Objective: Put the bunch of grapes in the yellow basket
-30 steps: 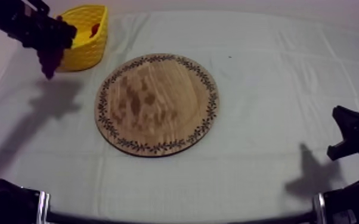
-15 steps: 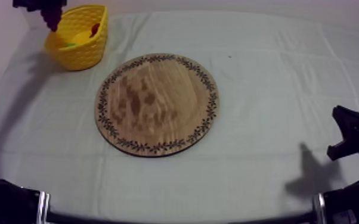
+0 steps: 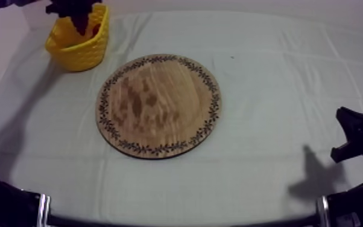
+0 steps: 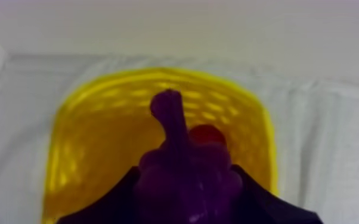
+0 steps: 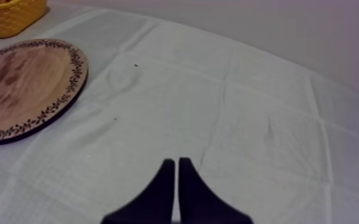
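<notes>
My left gripper (image 3: 75,8) hangs over the yellow basket (image 3: 82,48) at the table's far left, shut on the dark purple bunch of grapes (image 3: 81,21). In the left wrist view the bunch of grapes (image 4: 185,173) sits between my black fingers (image 4: 259,199), its stem end pointing out over the yellow basket (image 4: 104,113). A small red fruit (image 4: 209,134) lies inside the basket behind the grapes. The round wooden board (image 3: 160,105) lies bare in the middle. My right gripper (image 5: 176,173) is shut on nothing, low over the cloth at the right.
The round wooden board (image 5: 24,83) and the yellow basket (image 5: 12,15) lie off beyond my right gripper. My right arm (image 3: 359,142) rests at the table's right edge. Creased cloth spreads between the board and that arm.
My left gripper has carried the grapes from beside the basket's left, down and to the right, until it hangs over the basket. The right arm has not moved.
</notes>
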### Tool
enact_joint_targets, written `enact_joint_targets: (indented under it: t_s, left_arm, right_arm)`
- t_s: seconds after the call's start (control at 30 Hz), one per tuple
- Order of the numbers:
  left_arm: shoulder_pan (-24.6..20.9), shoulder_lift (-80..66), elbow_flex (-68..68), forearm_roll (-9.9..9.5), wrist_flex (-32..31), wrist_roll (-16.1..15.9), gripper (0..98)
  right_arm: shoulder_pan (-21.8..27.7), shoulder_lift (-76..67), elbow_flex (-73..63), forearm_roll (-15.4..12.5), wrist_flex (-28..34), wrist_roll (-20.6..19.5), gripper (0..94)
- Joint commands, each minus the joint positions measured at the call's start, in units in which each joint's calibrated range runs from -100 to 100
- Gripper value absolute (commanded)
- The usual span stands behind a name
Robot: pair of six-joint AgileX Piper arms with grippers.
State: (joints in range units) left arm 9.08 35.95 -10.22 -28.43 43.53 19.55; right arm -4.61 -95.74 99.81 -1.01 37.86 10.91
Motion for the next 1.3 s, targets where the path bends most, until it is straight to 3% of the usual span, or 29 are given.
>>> enact_joint_targets:
  t_s: [0.0,0.27,0.33,0.53,0.7,0.83,1.0,1.27]
  left_arm:
    - [-0.22,3.58,-1.03,-0.44,-0.55,0.34,34.9]
    - [-1.11,6.41,-2.95,-0.96,-1.65,0.21,39.2]
    - [-1.23,6.38,-3.07,-0.98,-1.69,0.36,46.5]
    - [-1.42,5.55,-2.84,-0.60,-0.04,0.96,82.5]
    - [-1.57,3.58,-1.41,-0.35,0.51,1.38,92.0]
    - [-1.80,0.37,-0.29,0.10,0.58,1.77,88.6]
    - [-2.80,-7.11,2.43,1.41,-0.10,1.46,74.2]
    - [-4.83,-26.16,11.80,2.26,-1.76,0.52,35.5]
  right_arm:
    - [0.02,-0.01,-0.03,0.01,-0.04,0.00,0.4]
    - [0.02,-0.01,-0.03,0.01,-0.04,0.00,0.4]
    - [0.02,-0.01,-0.03,0.01,-0.04,0.00,0.4]
    - [0.02,-0.01,-0.03,0.01,-0.04,0.00,0.4]
    - [0.02,-0.01,-0.03,0.01,-0.04,0.00,0.4]
    - [0.02,-0.01,-0.03,0.01,-0.04,0.00,0.4]
    - [0.02,-0.01,-0.03,0.01,-0.04,0.00,0.4]
    - [0.02,-0.01,-0.03,0.01,-0.04,0.00,0.4]
